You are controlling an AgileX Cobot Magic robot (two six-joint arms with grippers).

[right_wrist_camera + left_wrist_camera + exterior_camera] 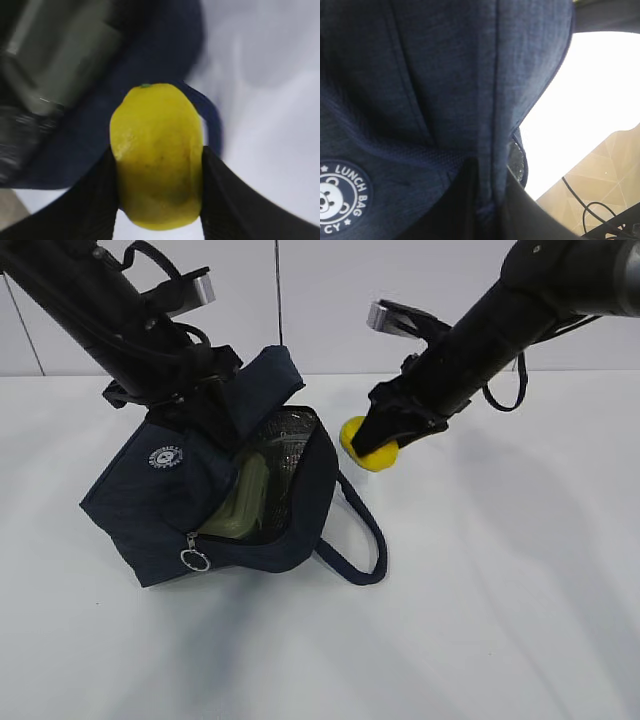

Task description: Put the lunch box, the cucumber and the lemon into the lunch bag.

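The navy lunch bag (pixel 150 500) lies tipped on the table with its zip top gaping toward the right. Inside it shows the lunch box (pixel 250 495) with its pale green lid. My left gripper (pixel 205 390) is shut on the bag's upper fabric and holds the flap up. In the left wrist view that dark cloth (pixel 445 75) is pinched between its fingers (pixel 520 210). My right gripper (pixel 375 440) is shut on the yellow lemon (pixel 368 455) just right of the bag's opening. The lemon (pixel 157 155) fills the gap between both jaws. The cucumber is out of view.
One loop handle (pixel 365 540) of the bag sprawls on the white table (pixel 500 590) below the lemon. A silver ring zipper pull (pixel 194 560) hangs at the bag's front corner. White wall panels stand behind.
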